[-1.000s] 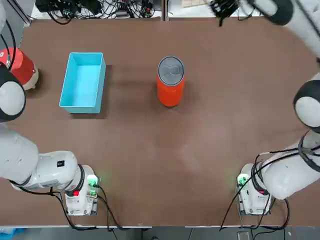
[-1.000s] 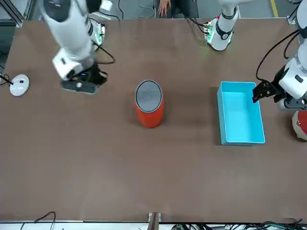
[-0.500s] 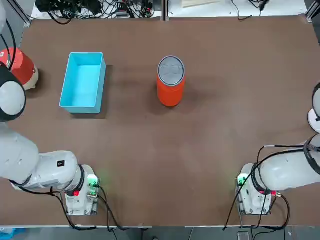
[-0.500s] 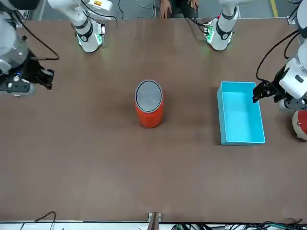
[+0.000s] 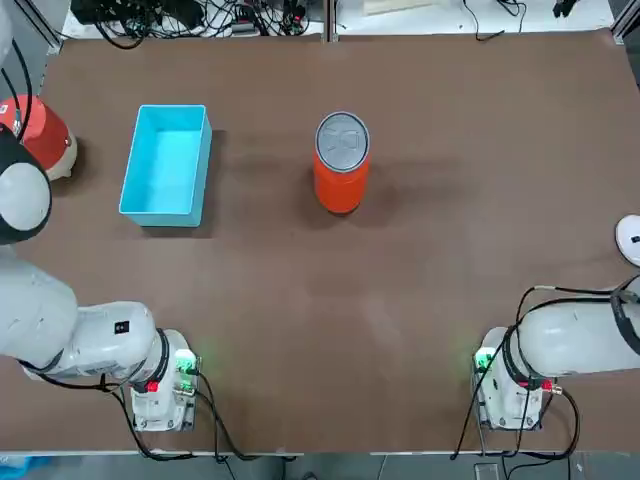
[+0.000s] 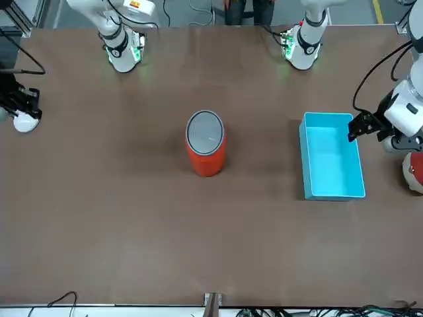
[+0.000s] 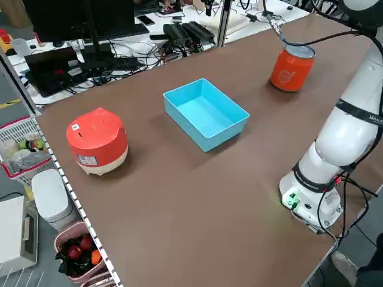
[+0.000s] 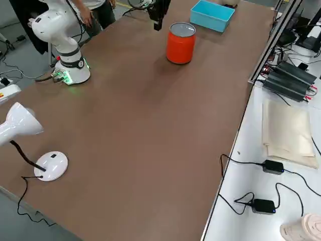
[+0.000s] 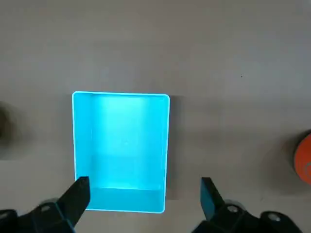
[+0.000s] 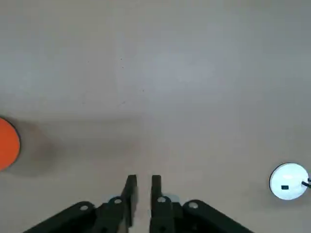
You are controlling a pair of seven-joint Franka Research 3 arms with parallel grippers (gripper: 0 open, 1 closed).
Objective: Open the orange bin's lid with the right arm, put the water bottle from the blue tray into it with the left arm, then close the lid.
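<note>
With the upright orange cylindrical bin [image 5: 341, 186] closed, the pale-blue rectangular plastic tray [image 5: 166, 166] bare, and our black left [image 9: 146, 194] and right grippers [image 10: 144, 182] empty, jaws apart, above the table [image 5: 400, 320], we risk bumping the bin by descending off-centre.

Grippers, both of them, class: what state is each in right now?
Left gripper: open, holding nothing.
Right gripper: slightly open, holding nothing.

We see a red rice cooker [image 7: 97, 141] near the table's edge — and, well apart, a white desk lamp [image 8: 52, 165] standing on the tabletop [image 8: 135, 135].
</note>
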